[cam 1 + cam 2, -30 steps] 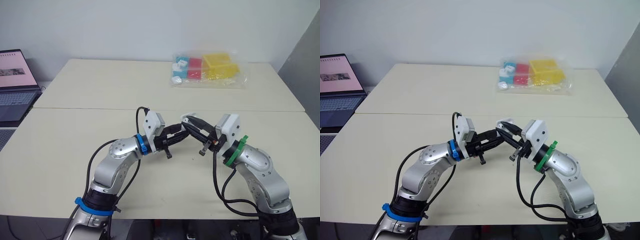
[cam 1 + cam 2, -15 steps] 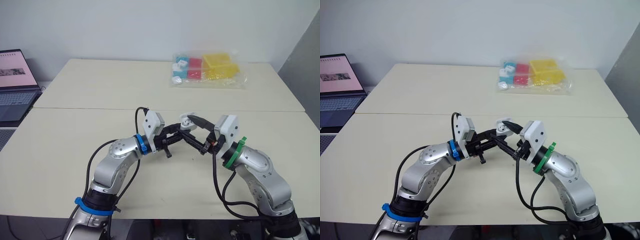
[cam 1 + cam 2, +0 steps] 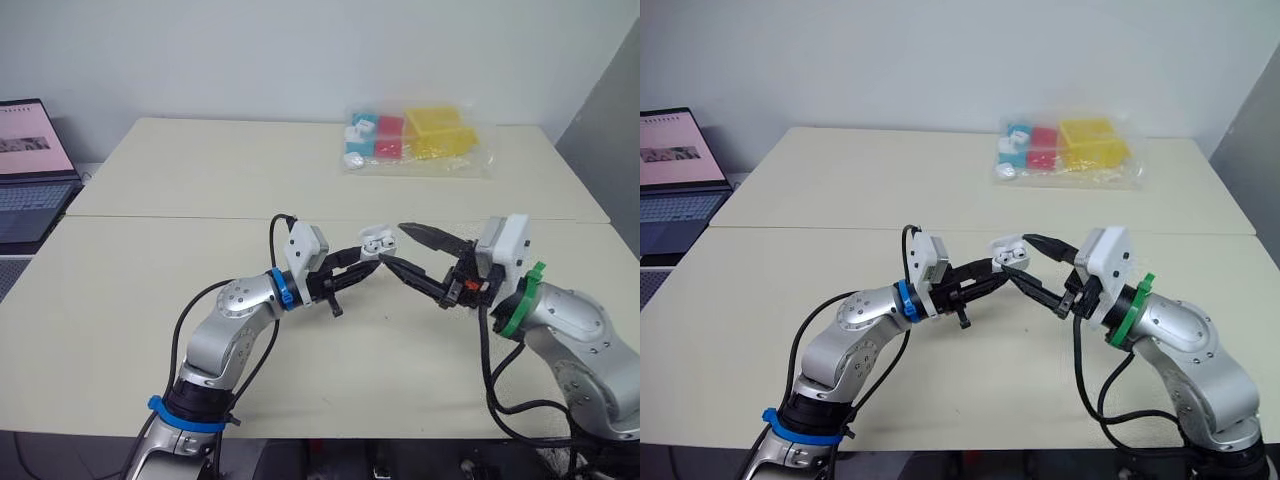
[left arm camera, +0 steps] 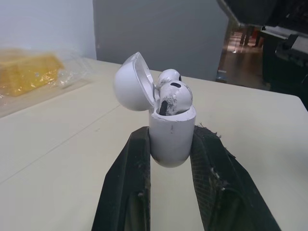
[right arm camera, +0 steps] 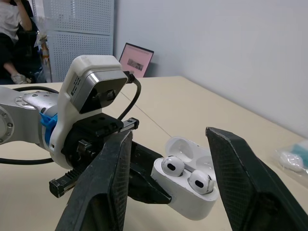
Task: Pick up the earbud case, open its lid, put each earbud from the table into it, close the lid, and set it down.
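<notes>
The white earbud case is held above the table's middle, with my left gripper shut on its body. Its lid is swung open. Two white earbuds sit in its wells, stems down. My right gripper is open just to the right of the case, one finger toward the back of the table and one toward the front, touching nothing. In the right wrist view the case lies between and beyond the two open fingers.
A clear plastic bag of coloured boxes lies at the table's far right. An open laptop stands off the left edge. A seam runs across the table behind the arms. A person shows in the right wrist view's background.
My right gripper has pulled back to the right, away from the case, and its arm has swung outward. The left gripper and the case have stayed put.
</notes>
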Motion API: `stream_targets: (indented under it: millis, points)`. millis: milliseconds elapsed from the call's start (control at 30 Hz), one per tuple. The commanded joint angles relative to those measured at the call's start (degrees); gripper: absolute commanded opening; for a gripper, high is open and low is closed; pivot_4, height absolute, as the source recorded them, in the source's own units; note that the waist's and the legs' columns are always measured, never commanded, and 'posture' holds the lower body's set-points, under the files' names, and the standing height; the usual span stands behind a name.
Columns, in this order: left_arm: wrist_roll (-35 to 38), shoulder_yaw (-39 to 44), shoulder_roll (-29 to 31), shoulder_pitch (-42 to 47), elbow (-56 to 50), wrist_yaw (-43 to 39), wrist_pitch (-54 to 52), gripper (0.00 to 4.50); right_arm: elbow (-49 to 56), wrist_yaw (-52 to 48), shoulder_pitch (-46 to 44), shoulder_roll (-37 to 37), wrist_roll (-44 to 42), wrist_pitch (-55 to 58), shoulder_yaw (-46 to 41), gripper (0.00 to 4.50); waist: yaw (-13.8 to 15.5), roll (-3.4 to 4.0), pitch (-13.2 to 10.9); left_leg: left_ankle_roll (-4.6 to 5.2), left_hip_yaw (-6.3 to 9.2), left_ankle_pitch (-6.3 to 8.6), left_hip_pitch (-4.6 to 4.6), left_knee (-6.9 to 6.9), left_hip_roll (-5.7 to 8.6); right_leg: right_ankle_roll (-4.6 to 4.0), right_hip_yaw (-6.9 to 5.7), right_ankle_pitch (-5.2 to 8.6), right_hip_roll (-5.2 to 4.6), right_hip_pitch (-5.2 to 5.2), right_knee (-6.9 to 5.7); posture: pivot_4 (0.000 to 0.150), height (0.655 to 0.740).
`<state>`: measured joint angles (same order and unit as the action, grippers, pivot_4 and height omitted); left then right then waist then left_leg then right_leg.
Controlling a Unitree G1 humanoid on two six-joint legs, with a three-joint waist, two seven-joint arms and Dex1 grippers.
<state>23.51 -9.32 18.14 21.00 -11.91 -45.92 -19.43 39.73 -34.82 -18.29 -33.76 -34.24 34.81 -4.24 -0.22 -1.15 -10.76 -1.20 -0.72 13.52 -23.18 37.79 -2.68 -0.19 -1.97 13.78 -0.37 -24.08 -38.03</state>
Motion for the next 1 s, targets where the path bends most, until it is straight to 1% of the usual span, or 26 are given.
stream_targets:
  millis: [33, 67, 133, 200, 267, 333, 400, 433, 700, 800, 1000]
  points:
    - [-0.4, -0.5, 0.4, 0.0, -2.1, -1.6, 2.6, 0.79, -2.8, 0.3, -6.4, -2.2, -2.6, 3.1, -2.8, 2.51, 0.1, -0.01, 0.0, 0.00, 0.05, 0.00, 0.02, 0.00, 0.00, -0.02, 0.00, 0.00, 0.00, 0.04, 0.02, 0.150, 0.7359]
    - [-0.5, -0.6, 0.3, 0.0, -2.0, -1.7, 2.8, 0.79, -4.9, -0.3, -8.3, -3.6, -0.7, 3.0, -1.7, 2.51, 0.1, -0.01, 0.0, 0.00, 0.09, 0.00, 0.03, 0.01, 0.00, -0.05, 0.00, 0.02, 0.00, 0.06, 0.03, 0.150, 0.7359]
    - [-0.9, -1.4, 0.2, 0.2, -1.8, -2.6, 3.8, 0.79, -12.4, -1.7, -14.9, -5.2, 1.9, 3.4, 0.2, 2.51, 0.1, 0.00, 0.0, 0.00, 0.10, 0.00, 0.02, -0.01, 0.00, -0.05, -0.01, 0.02, 0.01, 0.07, 0.04, 0.150, 0.7359]
    - [-1.3, -1.9, 0.3, 0.4, -1.4, -3.3, 4.7, 0.79, -18.4, -5.9, -19.2, -7.6, 4.6, 2.3, 3.5, 2.14, 0.1, 0.00, 0.0, 0.00, -0.02, 0.00, -0.03, -0.01, 0.03, -0.04, 0.03, 0.01, 0.00, -0.01, 0.03, 0.150, 0.7359]
    - [-1.6, -2.2, 0.4, 0.6, -1.1, -3.9, 5.3, 0.79, -22.2, -9.6, -22.8, -9.3, 6.0, 3.2, 7.0, 1.60, 0.1, 0.00, 0.0, 0.01, 0.02, 0.00, -0.11, -0.03, 0.03, -0.04, 0.05, 0.01, -0.01, -0.01, 0.12, 0.150, 0.7359]
    - [-2.0, -2.6, 0.4, 0.7, -0.8, -4.5, 6.0, 0.79, -24.9, -12.2, -25.6, -9.7, 7.0, 3.9, 9.5, 0.86, 0.1, 0.00, 0.0, 0.01, 0.05, 0.01, -0.22, -0.08, 0.02, -0.07, 0.04, 0.04, 0.01, -0.09, 0.18, 0.150, 0.7359]
    - [-2.5, -2.9, 0.4, 0.7, -0.8, -5.0, 6.6, 0.79, -26.8, -15.8, -28.2, -10.1, 5.6, 7.5, 11.5, 0.11, 0.1, 0.00, 0.0, 0.02, 0.06, 0.01, -0.27, -0.10, 0.02, -0.07, 0.03, 0.06, 0.02, -0.14, 0.19, 0.150, 0.7359]
    - [-2.7, -3.1, 0.4, 0.7, -0.7, -5.1, 6.9, 0.79, -27.4, -17.2, -29.1, -10.1, 4.7, 9.2, 12.0, 0.00, 0.2, 0.00, 0.0, 0.02, 0.05, 0.01, -0.29, -0.10, 0.01, -0.07, 0.04, 0.06, 0.02, -0.16, 0.19, 0.150, 0.7359]
    - [-3.4, -3.5, 0.5, 0.4, -1.1, -5.4, 7.6, 0.79, -28.1, -26.8, -31.6, -12.1, 1.2, 18.2, 14.8, 0.00, 0.2, 0.00, 0.0, 0.02, 0.11, 0.01, -0.32, -0.06, 0.01, -0.06, -0.03, 0.05, 0.00, -0.15, 0.17, 0.150, 0.7359]
    - [-3.5, -3.3, 0.7, 0.3, -1.2, -5.2, 7.5, 0.79, -26.8, -27.8, -30.9, -12.2, -0.3, 20.7, 14.0, 0.00, 0.2, 0.00, 0.0, 0.02, 0.12, 0.01, -0.31, -0.04, 0.01, -0.06, -0.04, 0.05, 0.00, -0.15, 0.14, 0.150, 0.7359]
    - [-3.7, -3.2, 0.5, 0.1, -1.2, -4.8, 7.4, 0.79, -24.0, -29.6, -29.0, -13.9, -1.1, 22.1, 14.0, 0.00, 0.2, 0.00, 0.0, 0.02, 0.14, 0.01, -0.30, -0.04, 0.00, -0.06, -0.05, 0.05, 0.01, -0.16, 0.12, 0.150, 0.7359]
